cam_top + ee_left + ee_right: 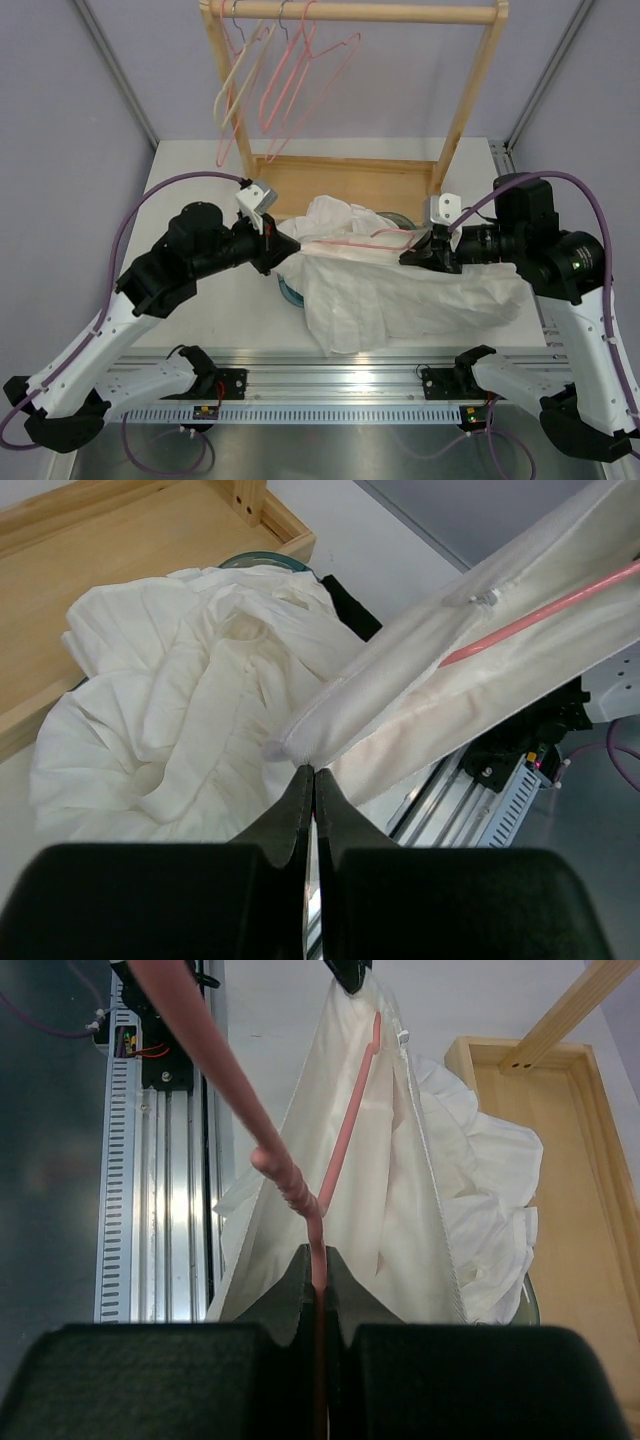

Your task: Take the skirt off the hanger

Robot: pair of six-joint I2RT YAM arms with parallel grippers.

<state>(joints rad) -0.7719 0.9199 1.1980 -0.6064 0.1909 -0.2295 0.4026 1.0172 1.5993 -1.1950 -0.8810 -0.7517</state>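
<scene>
On the left, bare tabletop [200, 170] shows between the left arm and the side wall. The left fingers [309, 783] are pressed together. They pinch the left corner of the skirt's [400, 290] top edge.

The skirt is white. It is held up off the tabletop, between the two arms. Its top edge is the long way, and it runs from left to right, about level. The rest of it drops toward me and lies spread on the tabletop. Its bottom edge comes close to the metal rail [330, 375] at the near edge.

A pink hanger [350, 243] is inside the top of the skirt. It lies along the same left-to-right line. Its thin neck pokes out on the right.

Just behind the skirt is a heap of white cloth [335, 215] in a teal tub [262, 558]. Behind that stands a wooden rack [470, 110], with its flat base near the tub. More hangers [290, 70] hang from its top bar, well above the skirt.

On the right, the right fingers [410, 257] are shut on the hanger's neck. The right side of the skirt spreads out under that arm, near the right edge of the tabletop.
</scene>
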